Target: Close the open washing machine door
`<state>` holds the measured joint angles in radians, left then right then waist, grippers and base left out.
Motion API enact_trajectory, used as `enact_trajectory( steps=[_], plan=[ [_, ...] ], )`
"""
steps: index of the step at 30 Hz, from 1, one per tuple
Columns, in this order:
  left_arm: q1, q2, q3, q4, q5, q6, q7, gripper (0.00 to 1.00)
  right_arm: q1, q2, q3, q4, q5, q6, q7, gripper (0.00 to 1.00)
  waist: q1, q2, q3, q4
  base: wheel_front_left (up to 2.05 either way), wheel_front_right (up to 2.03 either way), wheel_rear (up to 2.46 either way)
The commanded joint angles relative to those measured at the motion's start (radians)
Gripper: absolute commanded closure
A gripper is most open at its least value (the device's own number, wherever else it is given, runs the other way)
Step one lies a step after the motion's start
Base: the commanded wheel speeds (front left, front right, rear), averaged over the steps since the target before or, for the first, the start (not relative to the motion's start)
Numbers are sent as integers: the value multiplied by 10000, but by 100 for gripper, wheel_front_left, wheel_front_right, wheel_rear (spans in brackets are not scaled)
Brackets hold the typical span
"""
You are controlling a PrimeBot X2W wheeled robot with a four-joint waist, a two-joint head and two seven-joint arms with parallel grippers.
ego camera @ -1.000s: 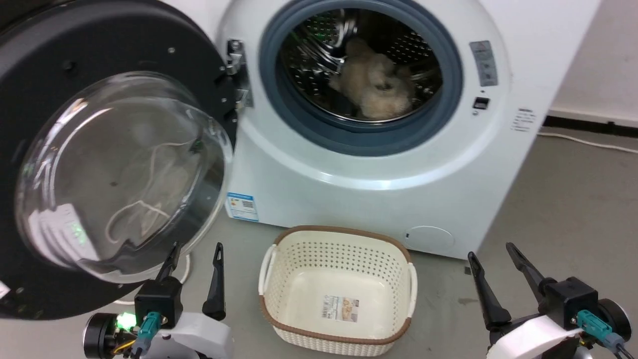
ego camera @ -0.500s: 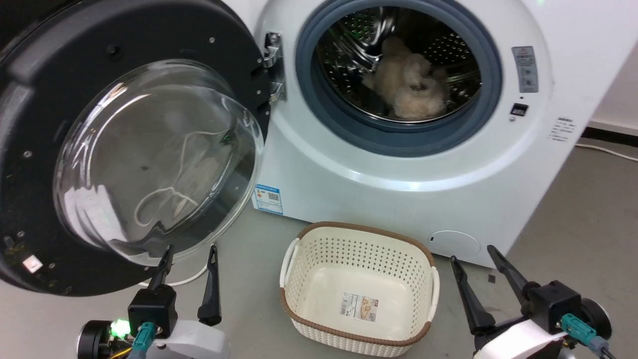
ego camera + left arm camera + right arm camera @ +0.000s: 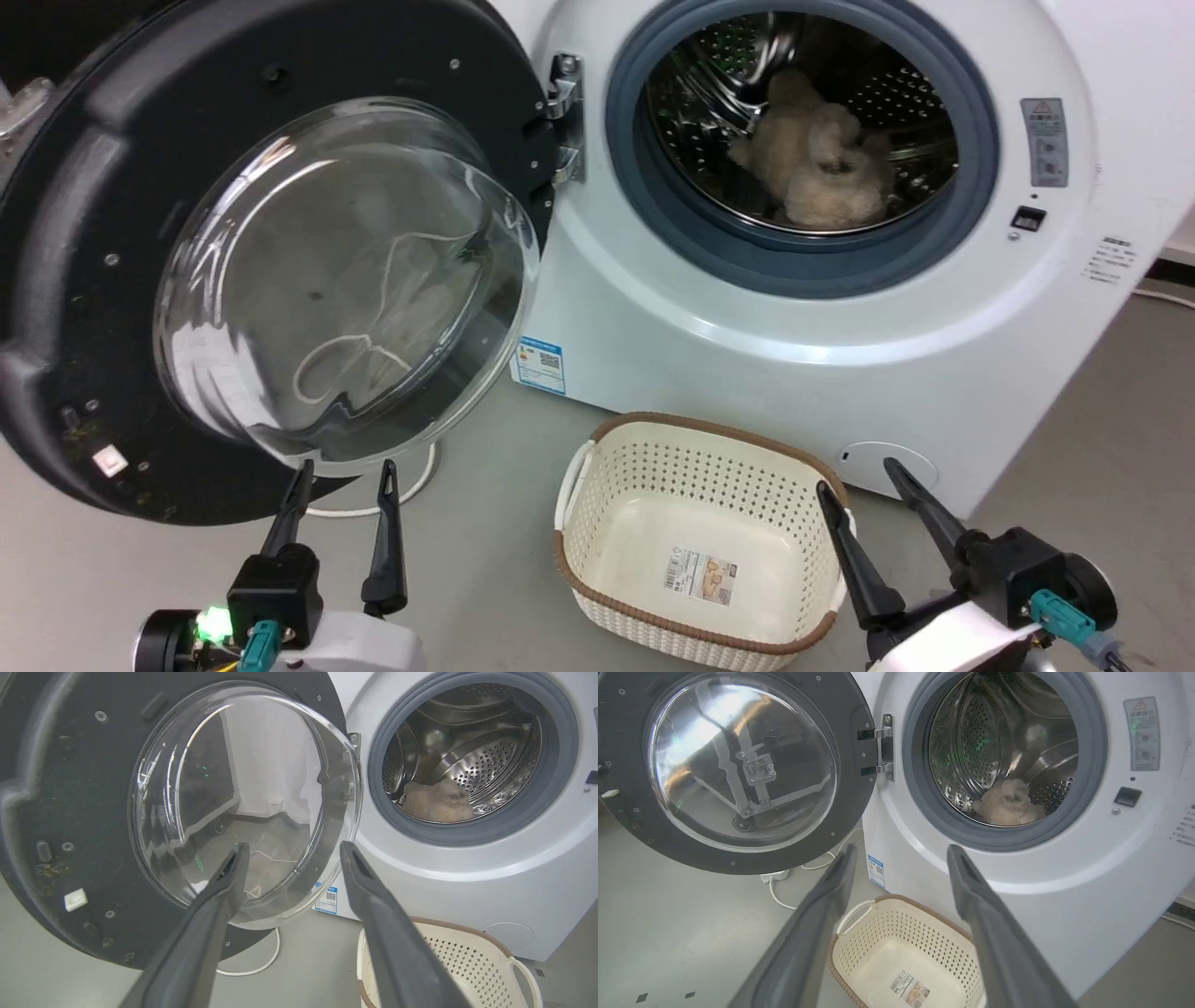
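low on washing machine (image 3: pixel 840 373), blue sticker (image 3: pixel 541 365), unreadable

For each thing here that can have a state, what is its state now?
washing machine door, wide open.
washing machine, loaded with a beige fluffy item.
basket, upright, empty.
left gripper, open, holding nothing.
right gripper, open, holding nothing.

This looks like a plain laundry room: a white front-loading washing machine (image 3: pixel 747 364) stands on a bare grey floor (image 3: pixel 485 551), with a cream perforated laundry basket (image 3: pixel 709 425) before it and a white cable (image 3: pixel 411 485) lying loose.
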<state>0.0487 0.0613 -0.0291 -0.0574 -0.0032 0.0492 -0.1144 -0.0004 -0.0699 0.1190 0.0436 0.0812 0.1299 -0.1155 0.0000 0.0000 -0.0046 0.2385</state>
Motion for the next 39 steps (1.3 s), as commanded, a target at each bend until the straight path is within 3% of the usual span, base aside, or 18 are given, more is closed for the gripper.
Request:
enact_trajectory(
  steps=[1,39],
  plan=[
    [169,61,-6,-59,-54,46,-102,0,-164,-80,77,49,115,4,-96,0,0,0,-3,70,0,0,0],
    [787,254,-127,-371,-163,240,-1021,0,-9,-203,935,678,982,7,-1011,0,0,0,-102,1843,0,0,0]
  ],
)
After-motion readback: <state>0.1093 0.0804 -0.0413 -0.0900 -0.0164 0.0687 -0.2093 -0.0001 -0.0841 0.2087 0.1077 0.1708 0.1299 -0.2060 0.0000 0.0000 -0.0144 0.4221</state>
